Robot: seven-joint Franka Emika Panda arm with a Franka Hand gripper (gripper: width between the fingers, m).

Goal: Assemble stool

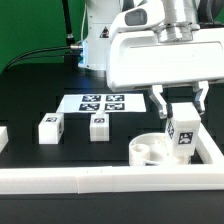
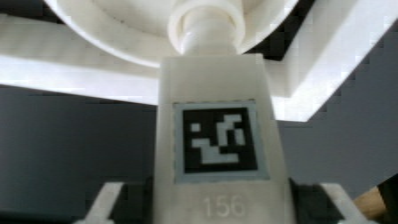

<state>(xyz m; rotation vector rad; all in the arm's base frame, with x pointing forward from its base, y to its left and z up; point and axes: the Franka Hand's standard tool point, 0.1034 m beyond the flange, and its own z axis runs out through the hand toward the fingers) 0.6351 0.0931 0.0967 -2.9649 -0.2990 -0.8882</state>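
Observation:
My gripper (image 1: pixel 182 122) is shut on a white leg block (image 1: pixel 183 136) with a black-and-white tag and holds it upright just above the round ring-like seat (image 1: pixel 150 150), at its side toward the exterior view's right. In the wrist view the leg block (image 2: pixel 222 120) fills the middle, its far end over the seat's rim (image 2: pixel 107 40), with a finger (image 2: pixel 111 205) on each side. Two more leg blocks (image 1: pixel 50 127) (image 1: pixel 98 126) lie on the black table to the exterior view's left.
The marker board (image 1: pixel 101 102) lies flat behind the loose leg blocks. A long white border rail (image 1: pixel 110 181) runs along the front, and another rail (image 1: pixel 207 152) stands beside the seat. A small white piece (image 1: pixel 3 137) sits at the left edge.

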